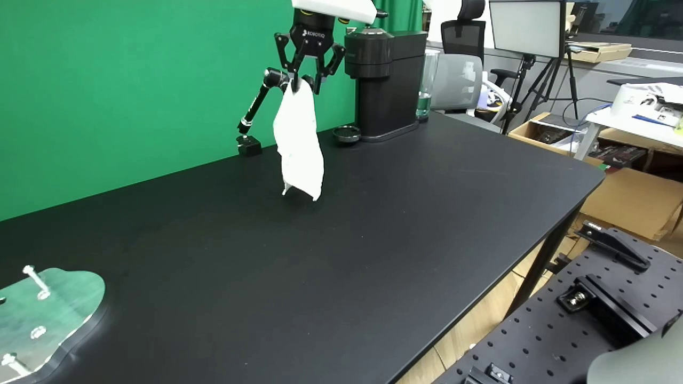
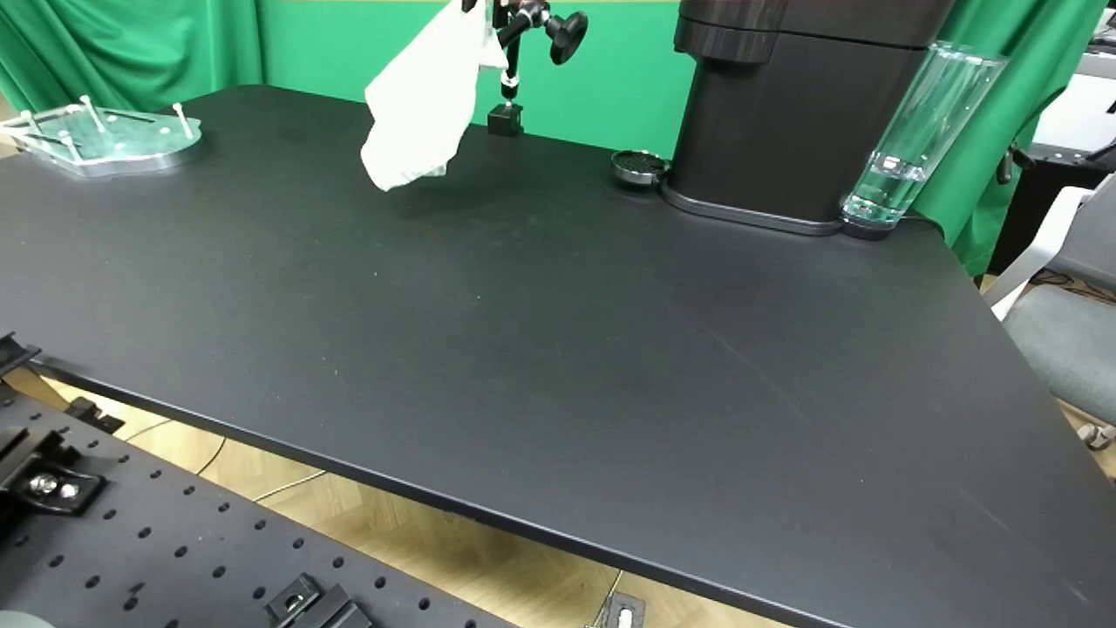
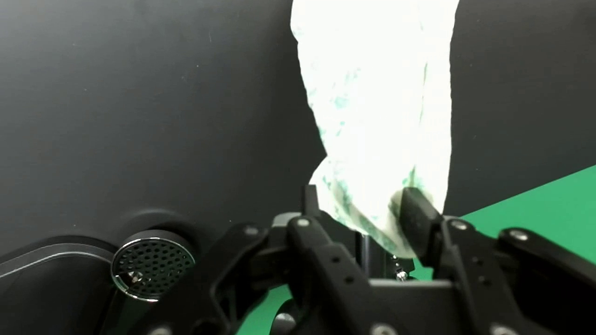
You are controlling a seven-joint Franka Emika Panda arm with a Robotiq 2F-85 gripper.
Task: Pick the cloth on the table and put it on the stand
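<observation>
The white cloth (image 1: 300,144) hangs above the black table (image 1: 341,256), its lower end near the surface in this exterior view. It also hangs in an exterior view (image 2: 423,105) and in the wrist view (image 3: 377,111). The black stand (image 1: 256,106) has a jointed arm on a small base (image 2: 505,119). The cloth's top lies between my gripper's fingers, in front of the stand's arm; the contact is partly hidden. My gripper (image 1: 307,89) is at the cloth's top. In the wrist view its fingers (image 3: 361,191) are spread, with the cloth between them, against or near the right finger.
A black coffee machine (image 1: 381,85) with a clear water tank (image 2: 915,139) stands right of the stand. A round metal strainer (image 3: 153,265) lies beside its base. A clear plate with white pegs (image 2: 131,135) lies at the table's far end. A green backdrop (image 1: 133,96) runs behind.
</observation>
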